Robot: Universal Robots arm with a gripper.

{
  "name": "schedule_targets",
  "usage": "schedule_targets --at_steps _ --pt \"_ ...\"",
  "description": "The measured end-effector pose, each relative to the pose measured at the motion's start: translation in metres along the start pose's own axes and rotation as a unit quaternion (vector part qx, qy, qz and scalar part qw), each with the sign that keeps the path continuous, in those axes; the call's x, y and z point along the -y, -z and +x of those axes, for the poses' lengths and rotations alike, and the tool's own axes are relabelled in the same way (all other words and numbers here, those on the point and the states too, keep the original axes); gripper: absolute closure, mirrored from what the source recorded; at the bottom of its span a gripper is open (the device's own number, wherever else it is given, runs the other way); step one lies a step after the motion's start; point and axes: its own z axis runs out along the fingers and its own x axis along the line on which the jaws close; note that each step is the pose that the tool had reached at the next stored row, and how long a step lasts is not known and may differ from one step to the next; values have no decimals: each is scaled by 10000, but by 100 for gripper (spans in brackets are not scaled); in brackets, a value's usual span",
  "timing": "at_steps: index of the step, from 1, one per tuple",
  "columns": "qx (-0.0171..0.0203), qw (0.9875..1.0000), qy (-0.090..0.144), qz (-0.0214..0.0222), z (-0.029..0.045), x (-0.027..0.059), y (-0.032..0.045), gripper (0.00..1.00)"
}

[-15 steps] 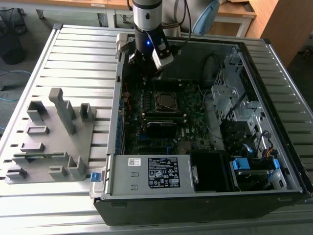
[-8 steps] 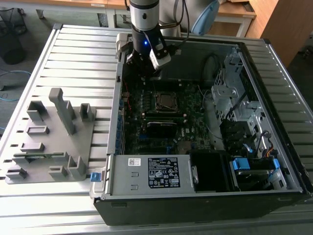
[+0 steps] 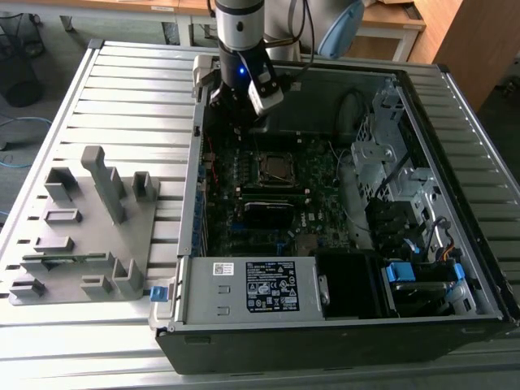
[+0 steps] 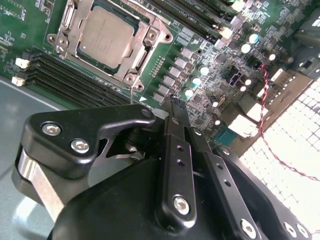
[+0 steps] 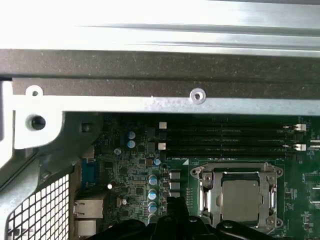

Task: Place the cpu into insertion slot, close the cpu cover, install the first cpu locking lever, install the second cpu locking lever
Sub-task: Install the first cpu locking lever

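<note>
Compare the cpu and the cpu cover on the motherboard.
The cpu is a solid square with a dull grey top; the cpu cover is a shinier open frame. The cpu is smaller and shows through the window of the cpu cover, which surrounds it. Both lie flat, level with the motherboard.

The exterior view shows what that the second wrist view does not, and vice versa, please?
Exterior view adds the grey fixture tray on the exterior view's left and the power supply. Second wrist view adds screw heads on the end effector and a mesh grille. Both share the end effector above the motherboard and the seated cpu, framed by the cpu cover.
</note>
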Motion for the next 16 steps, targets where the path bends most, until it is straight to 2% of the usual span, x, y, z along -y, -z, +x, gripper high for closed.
schedule_targets --at_steps 6,9,14,16 --pt "1 10000 0 -1 1 -73 -8 90" --pt "7 10000 -2 -27 1 -96 -8 90" --pt "20 9999 -12 -155 1 -102 -9 90" --pt "28 9996 -21 -271 1 -102 -9 90"
